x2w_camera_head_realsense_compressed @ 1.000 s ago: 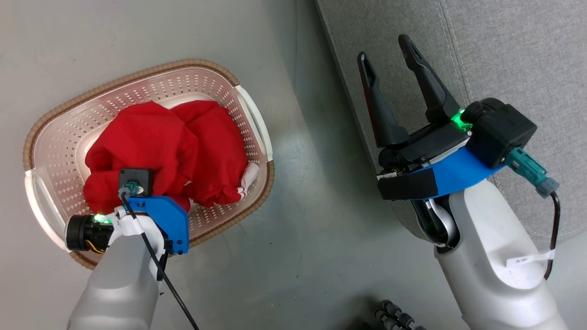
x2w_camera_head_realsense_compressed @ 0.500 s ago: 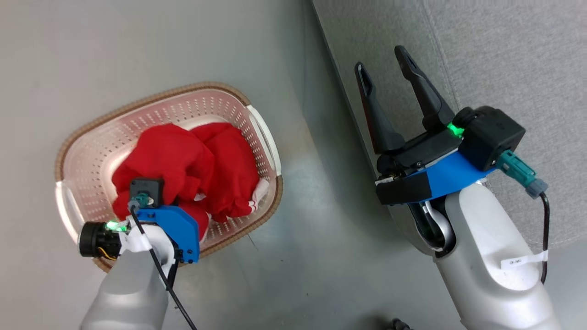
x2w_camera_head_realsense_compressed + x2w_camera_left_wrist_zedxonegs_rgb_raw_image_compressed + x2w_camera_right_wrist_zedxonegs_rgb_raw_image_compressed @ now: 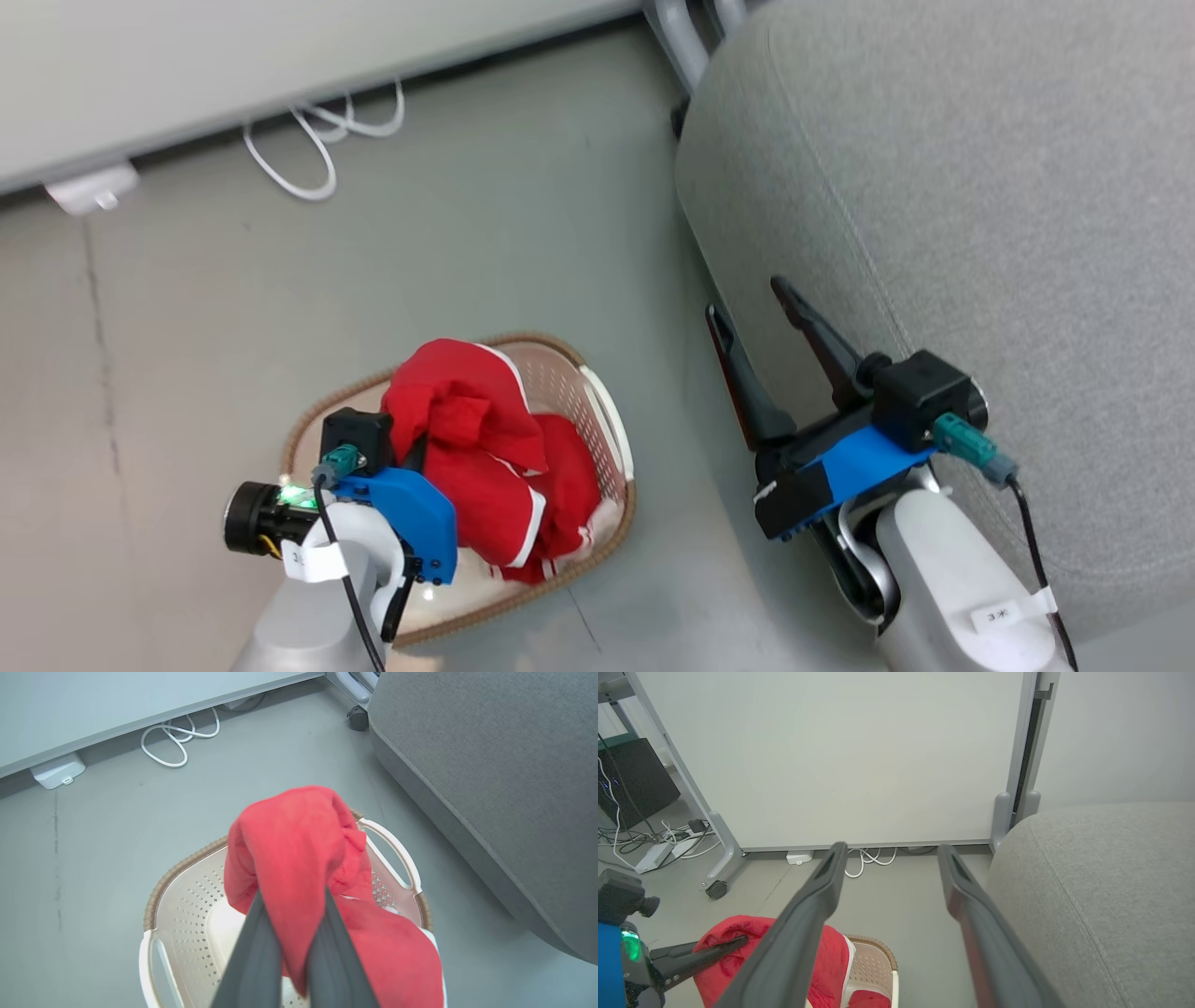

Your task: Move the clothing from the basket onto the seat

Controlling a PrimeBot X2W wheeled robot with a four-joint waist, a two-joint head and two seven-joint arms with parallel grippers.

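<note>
My left gripper [image 3: 292, 896] is shut on a red garment [image 3: 299, 840] with white trim, which hangs lifted over the basket [image 3: 187, 863]. In the head view this clothing [image 3: 453, 401] stands above the cream basket [image 3: 607, 420] and covers my left fingertips. A second red garment [image 3: 565, 485] lies inside the basket. The grey seat [image 3: 934, 187] fills the right side, close beside the basket. My right gripper [image 3: 747, 299] is open and empty at the seat's near edge, and its fingers [image 3: 822, 882] spread wide in the right wrist view.
White cables [image 3: 317, 140] and a white power box [image 3: 89, 187] lie on the grey floor along a pale panel at the back. A wheeled panel leg [image 3: 717, 889] stands left, and another caster [image 3: 357, 718] sits behind the seat.
My left gripper has risen with one red garment out of the basket. The head camera has pulled up and back, so the basket looks smaller. The right gripper stays open.
</note>
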